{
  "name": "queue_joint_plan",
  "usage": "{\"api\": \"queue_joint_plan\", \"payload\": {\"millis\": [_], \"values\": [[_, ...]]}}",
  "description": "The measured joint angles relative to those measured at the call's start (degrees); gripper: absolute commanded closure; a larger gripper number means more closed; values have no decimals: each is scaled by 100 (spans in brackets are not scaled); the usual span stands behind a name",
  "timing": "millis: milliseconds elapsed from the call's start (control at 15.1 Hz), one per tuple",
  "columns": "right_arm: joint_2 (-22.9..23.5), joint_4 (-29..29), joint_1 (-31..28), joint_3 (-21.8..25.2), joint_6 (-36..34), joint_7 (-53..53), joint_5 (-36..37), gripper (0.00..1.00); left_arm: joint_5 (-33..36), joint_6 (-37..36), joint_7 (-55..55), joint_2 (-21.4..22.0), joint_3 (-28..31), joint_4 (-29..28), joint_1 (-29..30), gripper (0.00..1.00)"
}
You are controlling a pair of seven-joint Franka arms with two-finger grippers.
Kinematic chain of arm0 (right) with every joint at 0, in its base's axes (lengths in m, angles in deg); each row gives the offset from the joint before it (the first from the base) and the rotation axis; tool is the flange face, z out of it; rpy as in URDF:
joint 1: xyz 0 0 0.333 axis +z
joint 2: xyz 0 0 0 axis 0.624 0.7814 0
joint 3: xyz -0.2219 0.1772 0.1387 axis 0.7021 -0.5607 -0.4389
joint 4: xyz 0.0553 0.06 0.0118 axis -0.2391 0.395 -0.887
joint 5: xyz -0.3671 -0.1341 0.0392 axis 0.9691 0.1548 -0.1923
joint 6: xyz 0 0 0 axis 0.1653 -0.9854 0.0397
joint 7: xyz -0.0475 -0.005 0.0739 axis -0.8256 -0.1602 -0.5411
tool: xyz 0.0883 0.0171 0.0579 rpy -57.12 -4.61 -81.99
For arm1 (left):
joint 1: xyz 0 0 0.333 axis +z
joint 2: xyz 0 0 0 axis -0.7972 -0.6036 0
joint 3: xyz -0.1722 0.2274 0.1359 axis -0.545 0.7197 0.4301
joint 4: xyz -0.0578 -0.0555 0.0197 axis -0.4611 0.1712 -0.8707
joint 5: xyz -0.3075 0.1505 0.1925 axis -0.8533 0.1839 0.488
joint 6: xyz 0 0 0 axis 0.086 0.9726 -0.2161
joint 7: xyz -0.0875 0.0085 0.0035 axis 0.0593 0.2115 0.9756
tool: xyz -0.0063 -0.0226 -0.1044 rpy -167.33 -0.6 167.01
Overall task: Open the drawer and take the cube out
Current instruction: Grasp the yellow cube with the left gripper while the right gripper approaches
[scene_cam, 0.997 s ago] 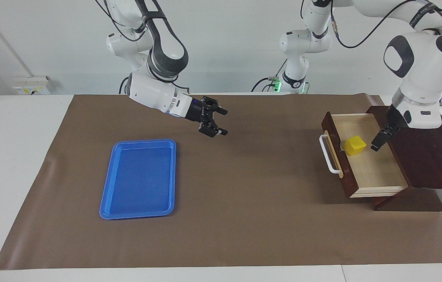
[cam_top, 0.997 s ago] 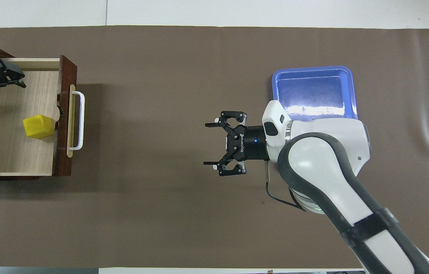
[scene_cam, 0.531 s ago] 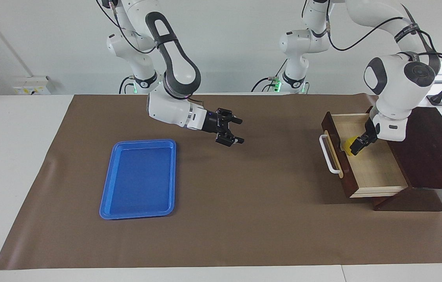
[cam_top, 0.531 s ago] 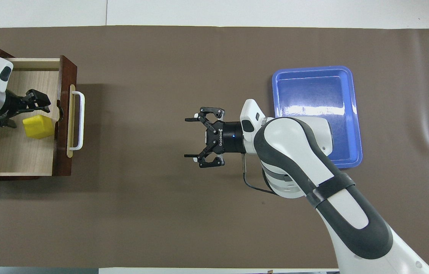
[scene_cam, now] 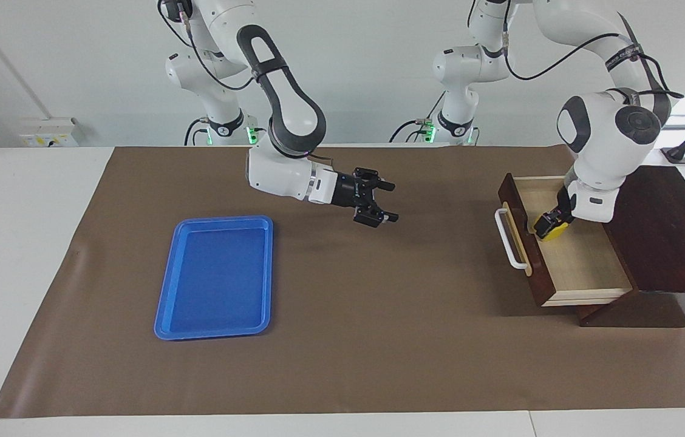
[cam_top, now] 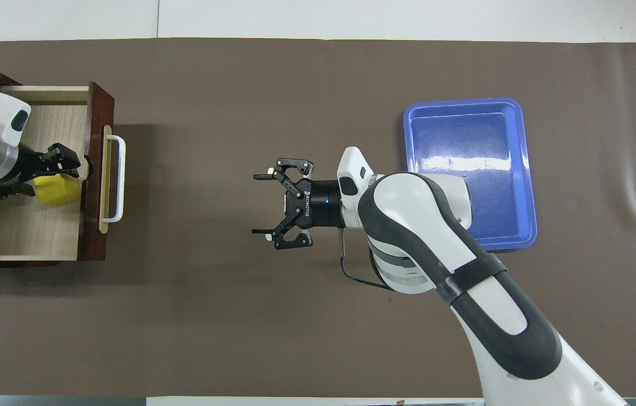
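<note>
The dark wooden drawer (scene_cam: pixel 585 267) (cam_top: pixel 30 237) stands pulled out of its box, its white bar handle (scene_cam: pixel 509 243) (cam_top: pixel 118 177) toward the middle of the table. On the pale drawer floor, just inside the front panel, sits the yellow cube (scene_cam: pixel 556 230) (cam_top: pixel 58 190). My left gripper (scene_cam: pixel 552 223) (cam_top: pixel 42 177) is down in the drawer with a finger out to each side of the cube, which rests on the floor. My right gripper (scene_cam: pixel 394 201) (cam_top: pixel 255 204) hangs open and empty over the brown mat at mid-table, pointing toward the drawer.
A flat blue tray (scene_cam: pixel 163 291) (cam_top: pixel 529 186) lies on the mat toward the right arm's end of the table, with the right arm's wrist over one corner in the overhead view. The dark wooden box (scene_cam: pixel 664 237) sits at the left arm's end.
The left gripper came down from the drawer's back edge onto the cube and is starting to close around it. The right gripper moved further toward the drawer, staying open.
</note>
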Motion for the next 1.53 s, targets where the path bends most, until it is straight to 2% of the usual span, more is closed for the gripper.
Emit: {"api": "queue_joint_plan", "payload": {"millis": [66,332,465,664,797,1196,1528], "values": [[3,-7,0,1,0,0,-2,0,0,14,-1,0,1,-1,1,100],[8,-26,0,3,0,0,-4,0,-4,-52,-3,-15,25,126,64,100],[9,-33,0,3,0,0,-4,0,-24,-784,85,-131,10,808,67,100],[12,-80,0,3,0,0,-4,0,-294,-1841,799,-316,-46,2036,-76,100],[16,-113,0,4,0,0,-4,0,-417,-2011,1707,-328,-79,2298,-317,100],[25,-207,0,3,-164,15,62,0,-571,-1730,5691,-354,-172,2122,-1601,100],[45,-245,3,7,-450,87,329,0,-576,-1139,7267,15,-183,1112,-2169,100]]}}
